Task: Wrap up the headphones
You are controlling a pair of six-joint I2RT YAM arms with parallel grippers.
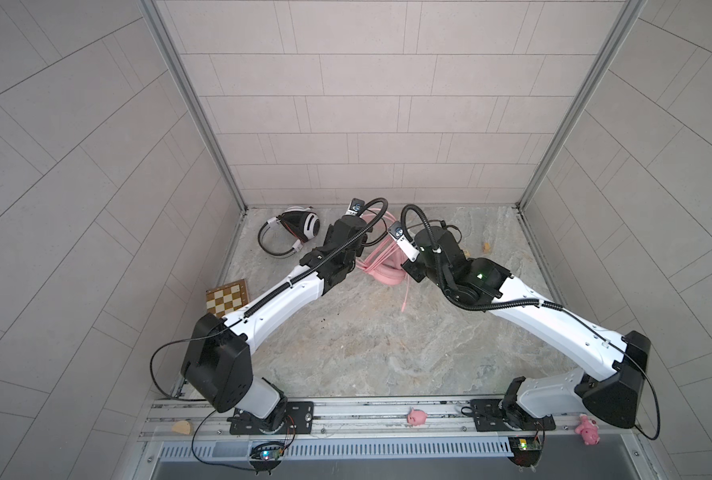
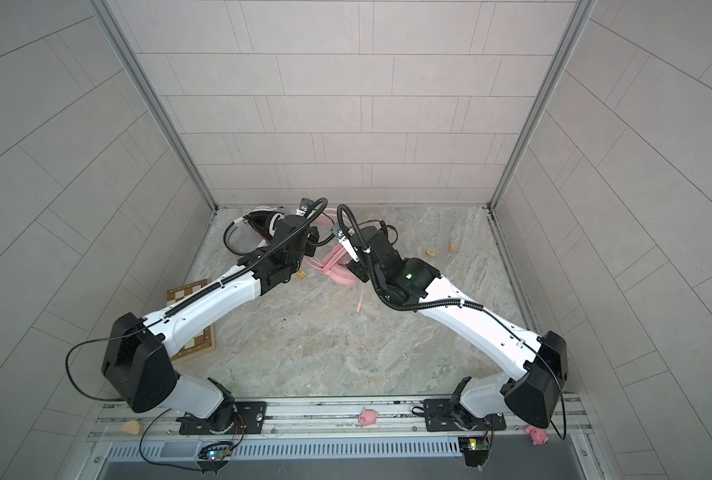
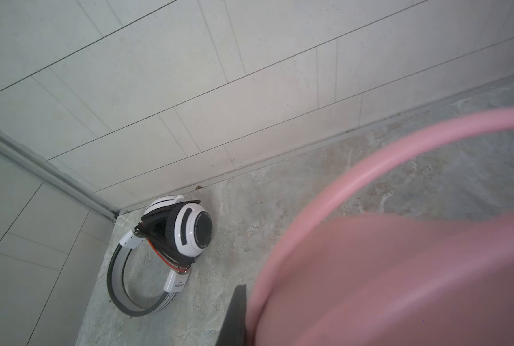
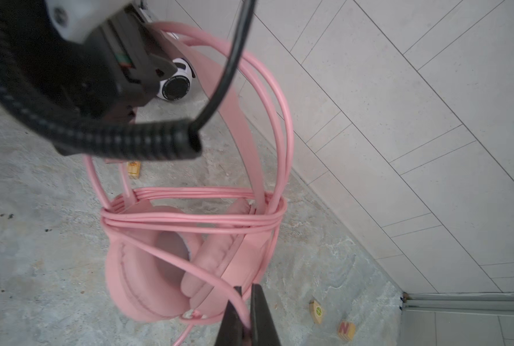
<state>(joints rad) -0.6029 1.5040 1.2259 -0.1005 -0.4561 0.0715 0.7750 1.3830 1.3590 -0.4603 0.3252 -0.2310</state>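
Fingers (image 4: 263, 317) of right gripper (image 4: 246, 289): pressed together, pinching the pink cable (image 4: 189, 223).
Left gripper (image 4: 156, 61): closed on the band of the pink headset (image 4: 141, 278), mid far edge of the table (image 1: 387, 353).
White headset (image 1: 294, 232): far-left corner, apparently wrapped.
Step in hand: winding the pink cable, with several turns on.
Next, probably: another taut loop.
Obscured: lower right of left wrist view, by pink blur; both top views hide the fingertips under the arms.

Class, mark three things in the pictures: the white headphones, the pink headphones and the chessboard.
white headphones (image 3: 200, 229): left wrist view, on the earcup's outer face.
pink headphones (image 4: 135, 278): right wrist view, on an ear cushion.
chessboard (image 1: 226, 300): a top view, on its chequered face.
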